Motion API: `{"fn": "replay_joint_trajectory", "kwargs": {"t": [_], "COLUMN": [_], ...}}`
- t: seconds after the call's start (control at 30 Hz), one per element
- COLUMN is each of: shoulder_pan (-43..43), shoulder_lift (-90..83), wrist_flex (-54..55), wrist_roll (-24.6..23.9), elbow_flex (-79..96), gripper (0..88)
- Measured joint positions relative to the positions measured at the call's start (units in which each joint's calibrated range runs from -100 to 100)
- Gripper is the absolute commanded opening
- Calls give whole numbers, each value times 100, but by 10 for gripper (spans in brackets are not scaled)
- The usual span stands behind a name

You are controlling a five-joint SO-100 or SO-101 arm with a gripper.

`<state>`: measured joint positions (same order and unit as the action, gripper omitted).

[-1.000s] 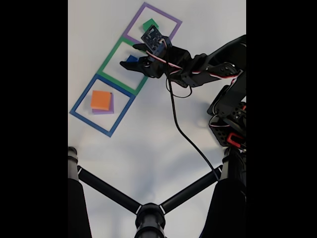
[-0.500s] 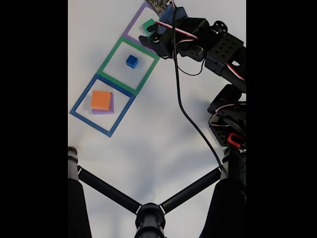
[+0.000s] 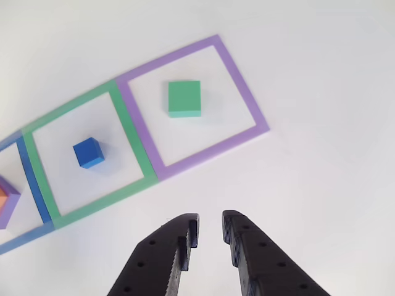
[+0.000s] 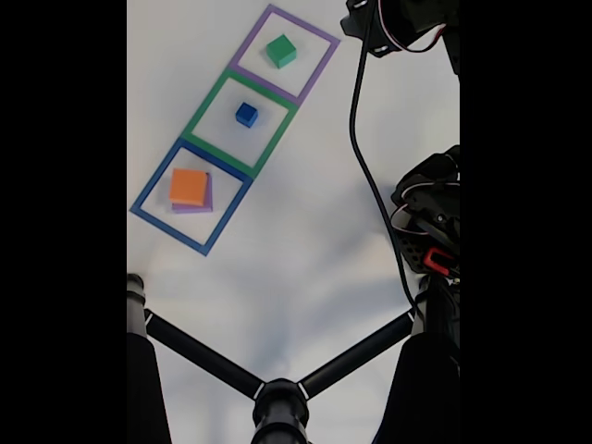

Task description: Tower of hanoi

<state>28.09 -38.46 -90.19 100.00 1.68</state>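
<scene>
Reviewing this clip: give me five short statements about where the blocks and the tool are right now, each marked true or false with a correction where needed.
1. The green block sits inside the purple tape square. True.
2. The blue block rests on top of the green block. False: it lies alone inside the green tape square.
3. The orange block lies on the purple block. True.
4. The tool is clamped on the green block. False: it holds nothing, jaws slightly apart, outside the purple tape square.
5. All four blocks form one stack. False: they occupy three separate squares.
</scene>
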Motion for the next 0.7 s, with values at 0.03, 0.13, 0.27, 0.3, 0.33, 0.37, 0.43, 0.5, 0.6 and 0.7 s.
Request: {"fn": "replay_joint_trajectory", "kwargs": {"t": [0.03,0.13,0.27,0.3,0.33,0.37,0.43,0.5,0.6,0.7], "shoulder_pan": [87,340,632,671,700,719,748,807,865,855], "shoulder_lift": [42,84,109,109,101,101,109,109,42,-50], "wrist_flex": [-79,-174,-206,-198,-150,-47,293,696,1377,2169], "wrist_roll": [0,0,0,0,0,0,0,0,0,0], "elbow_flex": [-112,-224,-232,-189,-60,86,490,963,1660,2374], "gripper": [0,4,67,102,130,159,219,254,272,283]}}
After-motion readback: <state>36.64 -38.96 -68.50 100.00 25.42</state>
